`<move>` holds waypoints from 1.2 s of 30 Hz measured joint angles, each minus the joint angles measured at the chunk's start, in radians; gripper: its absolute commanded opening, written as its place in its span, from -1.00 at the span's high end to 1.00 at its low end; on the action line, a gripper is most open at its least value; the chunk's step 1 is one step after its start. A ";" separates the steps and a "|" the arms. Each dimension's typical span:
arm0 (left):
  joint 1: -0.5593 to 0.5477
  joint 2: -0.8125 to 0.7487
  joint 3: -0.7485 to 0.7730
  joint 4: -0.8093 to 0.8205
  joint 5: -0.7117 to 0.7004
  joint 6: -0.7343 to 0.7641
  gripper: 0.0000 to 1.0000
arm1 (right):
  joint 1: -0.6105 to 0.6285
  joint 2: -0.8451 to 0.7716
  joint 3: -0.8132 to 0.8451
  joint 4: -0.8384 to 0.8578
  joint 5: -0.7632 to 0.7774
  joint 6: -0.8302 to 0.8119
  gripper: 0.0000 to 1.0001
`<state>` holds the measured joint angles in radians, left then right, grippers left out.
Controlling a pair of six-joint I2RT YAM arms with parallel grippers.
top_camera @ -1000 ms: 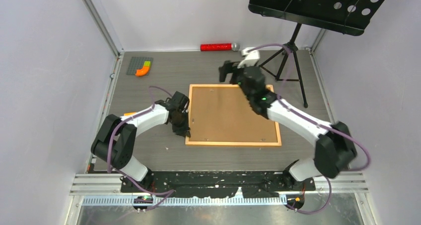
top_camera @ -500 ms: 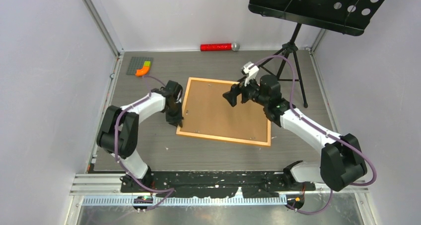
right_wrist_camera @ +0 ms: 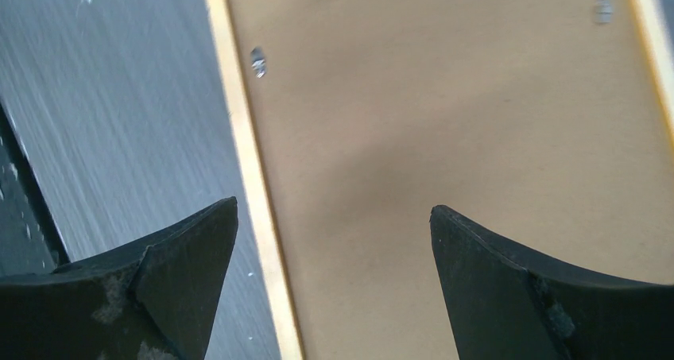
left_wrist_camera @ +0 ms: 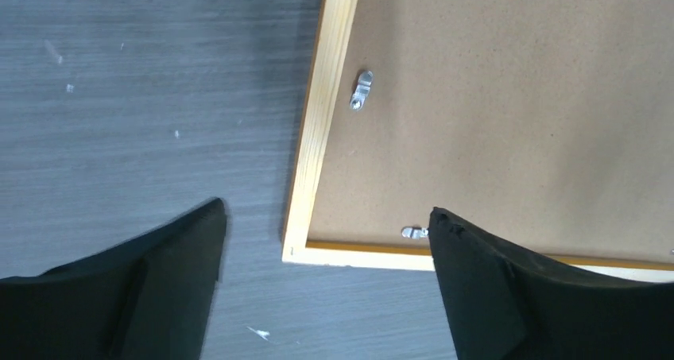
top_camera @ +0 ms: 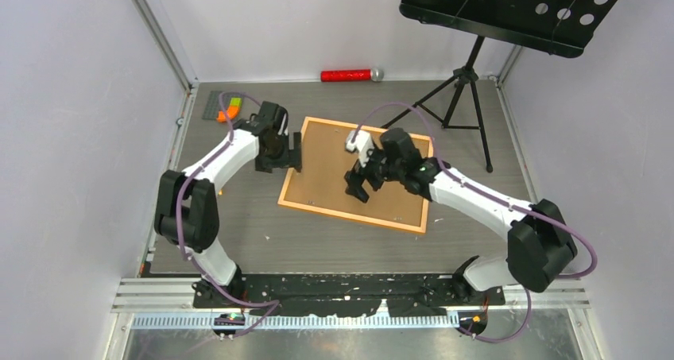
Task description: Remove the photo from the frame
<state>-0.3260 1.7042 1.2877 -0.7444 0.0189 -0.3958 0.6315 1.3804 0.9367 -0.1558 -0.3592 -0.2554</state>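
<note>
Left gripper (left_wrist_camera: 326, 217), jaws wide, straddles the frame (left_wrist_camera: 316, 129) corner.

The frame (top_camera: 350, 218) lies on the table (top_camera: 318, 257) (board (top_camera: 322, 165) uppermost), music stand (top_camera: 463, 78) behind-right.

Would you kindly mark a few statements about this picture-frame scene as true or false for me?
1. The frame lies back side up, with its brown backing board showing. True.
2. The photo already lies outside the frame. False: no photo shows, and the backing board sits in the frame.
3. The left hand and the right hand are both open. True.
4. The right hand is above the red cylinder. False: it is above the backing board, and the cylinder lies far beyond the frame.
</note>
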 measured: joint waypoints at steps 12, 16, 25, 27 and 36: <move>0.142 -0.482 -0.375 0.064 0.004 -0.083 -0.99 | 0.235 0.196 0.066 -0.220 0.183 -0.255 -0.79; 0.154 -0.567 -0.500 0.083 0.000 -0.121 -0.99 | 0.274 0.316 0.158 -0.275 0.210 -0.300 -0.54; 0.158 -0.774 -0.685 0.129 0.000 -0.207 -0.99 | 0.333 0.406 0.194 -0.301 0.271 -0.304 0.12; 0.158 -0.833 -0.709 0.143 -0.003 -0.226 -0.99 | 0.340 0.418 0.194 -0.293 0.293 -0.297 0.40; 0.158 -1.069 -0.790 0.188 -0.030 -0.279 -0.99 | 0.343 0.419 0.200 -0.274 0.307 -0.206 0.90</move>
<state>-0.1677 0.6350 0.4973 -0.5564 -0.0109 -0.6746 0.9749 1.7992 1.1370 -0.4294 -0.0521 -0.4618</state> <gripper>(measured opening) 0.994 0.167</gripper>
